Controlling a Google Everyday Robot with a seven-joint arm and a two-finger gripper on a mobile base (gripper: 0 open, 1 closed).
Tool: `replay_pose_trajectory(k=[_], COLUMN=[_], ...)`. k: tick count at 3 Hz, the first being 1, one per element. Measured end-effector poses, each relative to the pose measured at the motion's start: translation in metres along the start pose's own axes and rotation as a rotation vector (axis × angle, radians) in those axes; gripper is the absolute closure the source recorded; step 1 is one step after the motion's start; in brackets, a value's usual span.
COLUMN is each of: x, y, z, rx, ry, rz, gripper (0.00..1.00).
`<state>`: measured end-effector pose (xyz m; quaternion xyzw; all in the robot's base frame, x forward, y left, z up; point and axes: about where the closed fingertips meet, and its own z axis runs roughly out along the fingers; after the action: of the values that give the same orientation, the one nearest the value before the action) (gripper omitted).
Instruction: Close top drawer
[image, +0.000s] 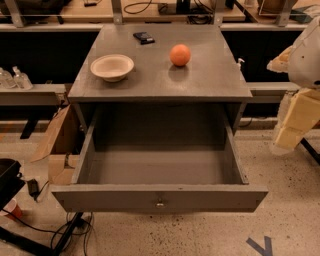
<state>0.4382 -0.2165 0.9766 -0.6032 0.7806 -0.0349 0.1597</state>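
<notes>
Knob (160, 202) of top drawer (100, 196) faces camera, front running left-right; gripper (295, 122) at right edge, state unclear.

Nothing you can actually read here, no text or labels; gripper (296, 122) sits at 3 o'clock.

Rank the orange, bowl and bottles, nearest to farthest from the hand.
From the hand at the right edge:
1. Orange, right of centre.
2. Bowl, left of centre.
3. Bottles, far left.
</notes>
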Motion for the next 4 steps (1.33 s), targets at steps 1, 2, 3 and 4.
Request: replay_pose_trajectory(k=[1,2,3,4], x=[0.000,0.009,0.034,0.054], y=[0.000,0.012,0.053,0.101], z=[0.000,0.019,0.070,0.120], rx=[0.000,-0.023,-0.102,-0.185], ry=[0.000,-0.001,-0.032,-0.061], rz=[0.000,0.017,0.072,0.116], gripper=[0.00,0.00,0.19,0.41])
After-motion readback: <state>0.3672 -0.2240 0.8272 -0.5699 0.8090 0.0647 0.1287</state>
